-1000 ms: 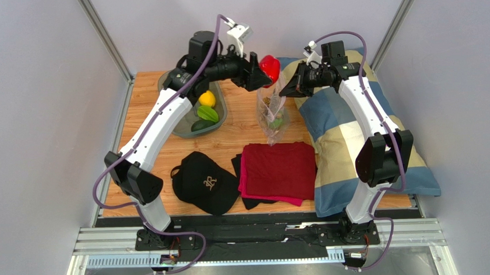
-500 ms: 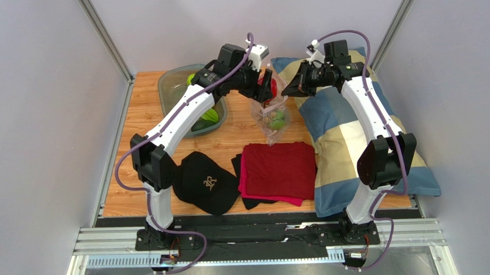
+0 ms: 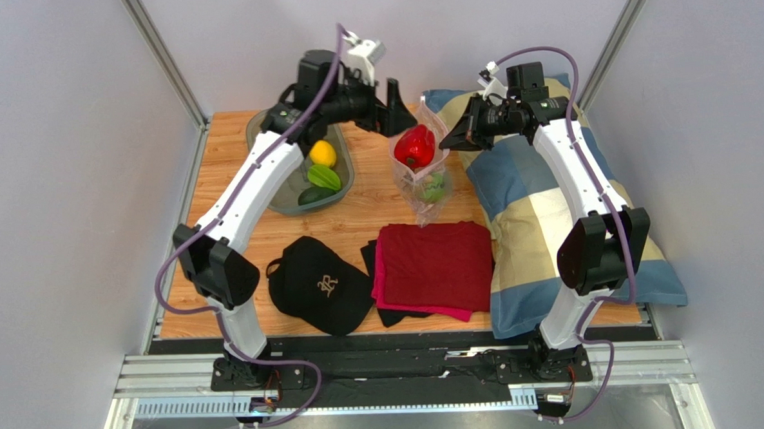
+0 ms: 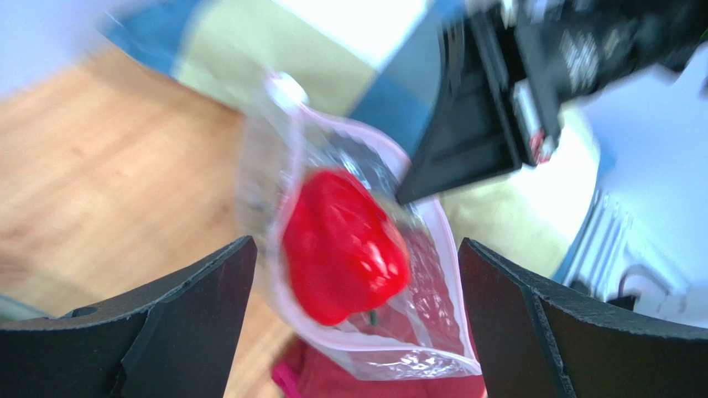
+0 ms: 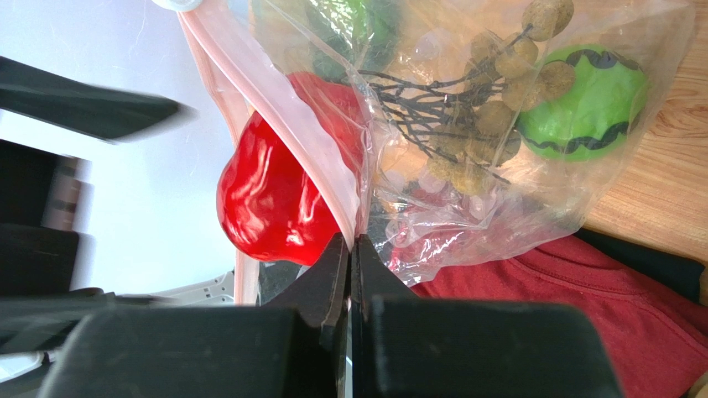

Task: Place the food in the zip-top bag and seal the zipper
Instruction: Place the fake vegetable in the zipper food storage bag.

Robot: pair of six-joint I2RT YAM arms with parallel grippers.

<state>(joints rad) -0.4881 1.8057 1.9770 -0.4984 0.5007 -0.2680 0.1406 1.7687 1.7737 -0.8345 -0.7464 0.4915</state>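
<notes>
**Red pepper (image 3: pixel 414 147) in the bag mouth, zipper unpressed**

Pinched the bag (image 3: pixel 423 182) by its rim in the right gripper (image 5: pixel 351 249), tips closed tight on the plastic just beside the zipper (image 5: pixel 249 91), evidently to hang the pouch upright over the table (image 3: pixel 230 187) and hold its mouth agape. Found the pepper wedged in that mouth, seemingly part in and part proud of the rim, with the grapes (image 5: pixel 490 124) and a small toy watermelon (image 5: pixel 594 104) lower down inside. Held the left gripper (image 3: pixel 394 106) spread wide and empty, above and behind the bag, touching neither pepper nor plastic, presumably to avoid tugging at the pinched rim. Saw lemon (image 3: pixel 323 153), star fruit (image 3: pixel 323 177) and a dark green piece (image 3: pixel 312 195) lying in the tray (image 3: pixel 256 133), well to the left of the bag. Reckoned the filling only part done: more food to fetch, pepper perhaps to be pushed deeper, zipper to be pressed last. Counted the pepper's bulk as the risk, likely to keep the two sides of the strip apart
</notes>
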